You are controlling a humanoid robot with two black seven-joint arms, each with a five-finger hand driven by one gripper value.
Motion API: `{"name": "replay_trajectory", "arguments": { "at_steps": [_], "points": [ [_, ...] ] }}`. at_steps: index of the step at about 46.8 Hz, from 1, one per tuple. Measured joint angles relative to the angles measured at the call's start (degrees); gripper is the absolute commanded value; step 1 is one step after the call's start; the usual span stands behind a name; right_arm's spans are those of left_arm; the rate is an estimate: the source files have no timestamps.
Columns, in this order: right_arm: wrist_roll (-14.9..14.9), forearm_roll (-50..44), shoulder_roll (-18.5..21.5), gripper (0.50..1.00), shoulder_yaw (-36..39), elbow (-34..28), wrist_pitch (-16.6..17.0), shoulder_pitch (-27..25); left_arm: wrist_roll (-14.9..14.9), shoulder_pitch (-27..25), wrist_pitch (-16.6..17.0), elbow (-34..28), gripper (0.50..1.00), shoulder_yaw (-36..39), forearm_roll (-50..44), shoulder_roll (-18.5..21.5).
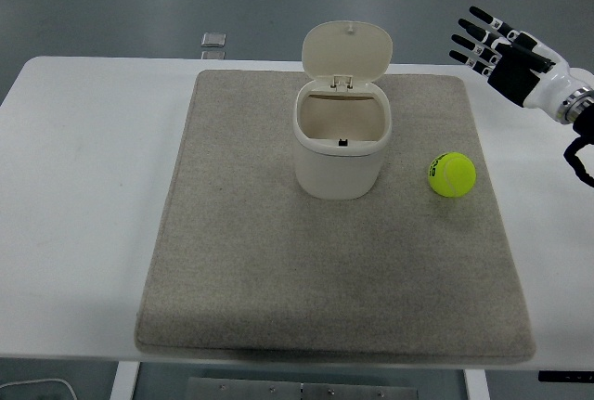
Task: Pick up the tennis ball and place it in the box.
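Observation:
A yellow-green tennis ball [451, 174] lies on the grey mat [251, 261], to the right of a cream box [342, 138] whose hinged lid stands open at the back. The box looks empty inside. My right hand [492, 45] hovers at the upper right, above the table's far right part, well behind and to the right of the ball. Its fingers are spread and hold nothing. The left arm does not show.
The mat covers the middle of the white table [83, 187]. A small grey square object [213, 41] lies beyond the table's far edge, left of the box lid.

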Motion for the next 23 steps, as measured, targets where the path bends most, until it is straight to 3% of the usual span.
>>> {"name": "replay_trajectory", "arguments": {
  "at_steps": [14, 23],
  "points": [
    [0.1, -8.5, -0.3, 0.913, -0.3, 0.1, 0.2, 1.3, 0.0, 0.0, 0.0, 0.0, 0.992, 0.0, 0.0, 0.0],
    [0.1, -16.6, -2.6, 0.913, -0.5, 0.1, 1.2, 1.6, 0.0, 0.0, 0.0, 0.0, 0.992, 0.0, 0.0, 0.0]
  ]
}}
